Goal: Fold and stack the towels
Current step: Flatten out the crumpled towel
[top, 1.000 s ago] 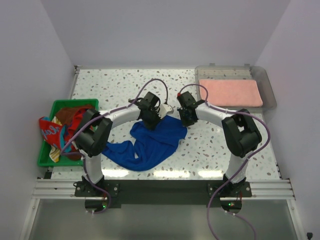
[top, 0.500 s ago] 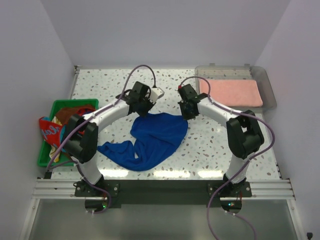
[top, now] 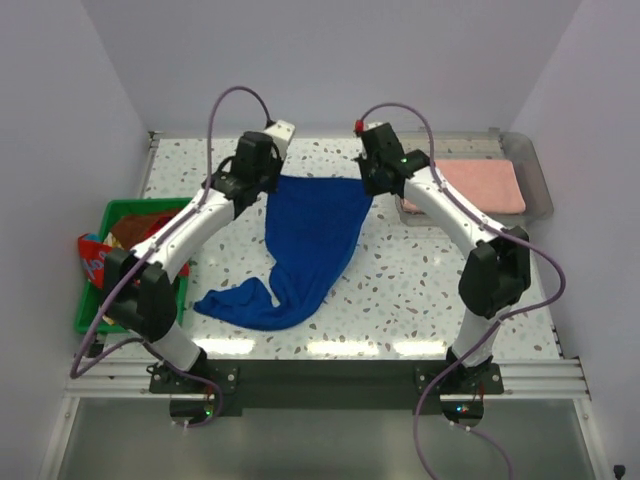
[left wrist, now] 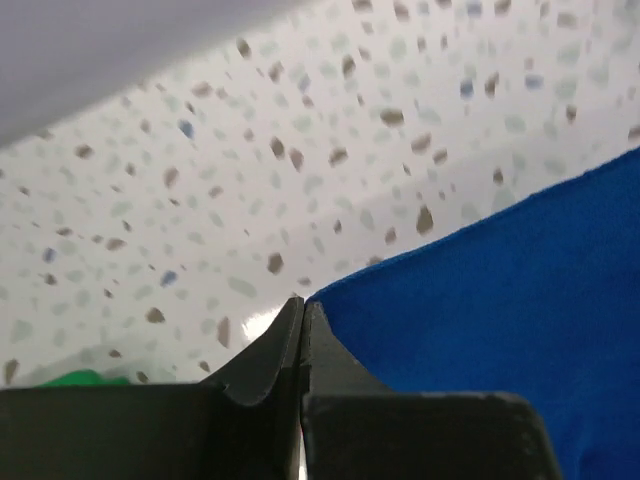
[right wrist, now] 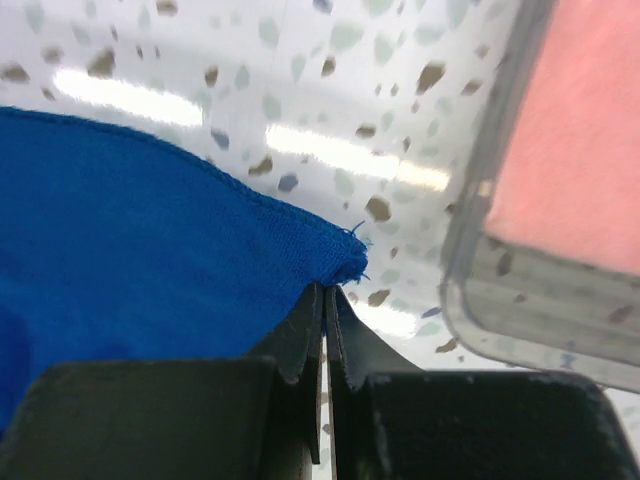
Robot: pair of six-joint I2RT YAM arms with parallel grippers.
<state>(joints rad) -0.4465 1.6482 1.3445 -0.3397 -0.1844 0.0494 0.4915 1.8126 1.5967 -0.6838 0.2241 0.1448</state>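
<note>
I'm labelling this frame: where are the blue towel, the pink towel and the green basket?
blue towel [top: 315, 235], top view, middle of the spread cloth.
pink towel [top: 488, 187], top view, its flat top.
green basket [top: 140, 206], top view, far rim.

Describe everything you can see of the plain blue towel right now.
The blue towel is plain royal blue soft cloth with a stitched hem along its edge. Its far edge is stretched straight between the left gripper and the right gripper, each shut on a corner. From there it narrows toward the near side and lies on the speckled table. Its near end is crumpled, with a tail trailing off to the left.
</note>
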